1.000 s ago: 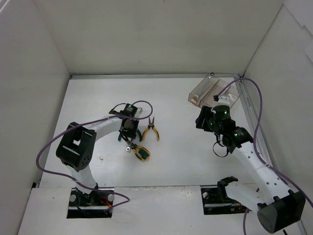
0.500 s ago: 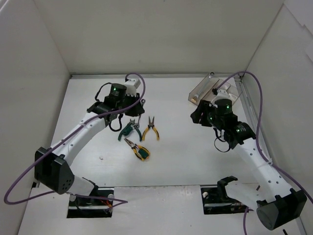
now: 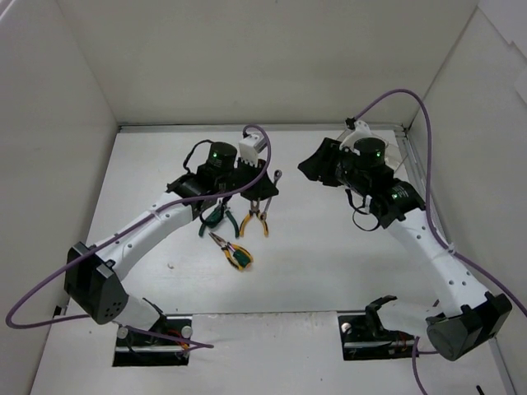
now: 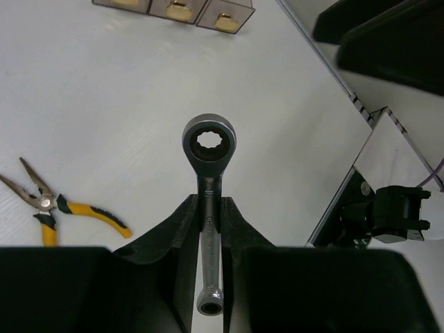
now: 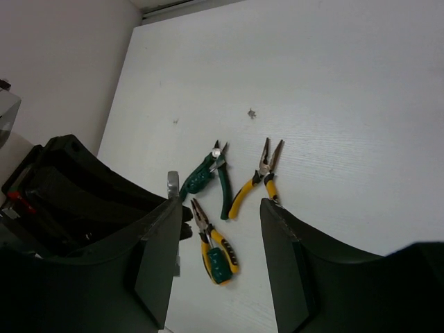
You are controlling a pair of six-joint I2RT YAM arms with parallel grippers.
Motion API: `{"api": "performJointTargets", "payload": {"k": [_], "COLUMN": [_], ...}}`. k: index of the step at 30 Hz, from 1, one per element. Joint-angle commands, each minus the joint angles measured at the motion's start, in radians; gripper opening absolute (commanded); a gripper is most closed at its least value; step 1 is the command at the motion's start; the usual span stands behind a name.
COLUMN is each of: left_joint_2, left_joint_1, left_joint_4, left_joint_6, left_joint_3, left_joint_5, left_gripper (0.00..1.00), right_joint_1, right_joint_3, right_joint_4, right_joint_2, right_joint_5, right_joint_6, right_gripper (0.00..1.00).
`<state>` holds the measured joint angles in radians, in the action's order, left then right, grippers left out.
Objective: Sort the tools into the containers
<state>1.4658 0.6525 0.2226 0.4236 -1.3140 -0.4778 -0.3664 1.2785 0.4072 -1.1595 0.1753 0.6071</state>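
Note:
My left gripper [image 3: 265, 186] is shut on a silver ring wrench [image 4: 208, 149] and holds it above the table, ring end forward; the wrench also shows in the top view [image 3: 277, 175]. Green-handled pliers [image 3: 219, 218], yellow-handled pliers [image 3: 254, 219] and a yellow-and-green plier tool [image 3: 236, 254] lie on the table below and left of it. My right gripper [image 3: 311, 169] is open and empty, in the air, facing left toward these tools [image 5: 220, 208]. The brownish tray [image 4: 173, 8] shows its near ends in the left wrist view; my right arm hides most of it from above. No second wrench shows.
White walls enclose the table on three sides. A metal rail [image 3: 424, 206] runs along the right edge. The left arm's black body [image 5: 69, 194] fills the left of the right wrist view. The right arm's base mount [image 4: 388, 211] sits at the near edge.
My left gripper has lifted the wrench off the table by the pliers and swung it right toward the middle. My right gripper has moved left and back, and turned toward the tools.

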Motion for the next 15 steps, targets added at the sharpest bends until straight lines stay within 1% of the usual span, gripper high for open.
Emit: {"api": "performJointTargets", "payload": {"k": [1, 9, 15], "left_joint_2": [-0.010, 0.031, 0.037], "left_joint_1": [0.028, 0.067, 0.067], "left_joint_4": [-0.103, -0.098, -0.100], "left_joint_6": [-0.011, -0.014, -0.011], "left_joint_3": [-0.082, -0.136, -0.151], "left_joint_5": [0.004, 0.007, 0.010], "left_gripper": [0.00, 0.00, 0.00], "right_joint_1": [-0.041, -0.103, -0.132], "right_joint_3": [0.054, 0.064, 0.070], "right_joint_4": [-0.090, -0.128, -0.140], "right_joint_2": [-0.034, -0.075, -0.080], "right_joint_5": [0.015, -0.003, -0.022], "right_joint_6": [0.057, 0.085, 0.091], "right_gripper": [0.46, 0.46, 0.46]}}
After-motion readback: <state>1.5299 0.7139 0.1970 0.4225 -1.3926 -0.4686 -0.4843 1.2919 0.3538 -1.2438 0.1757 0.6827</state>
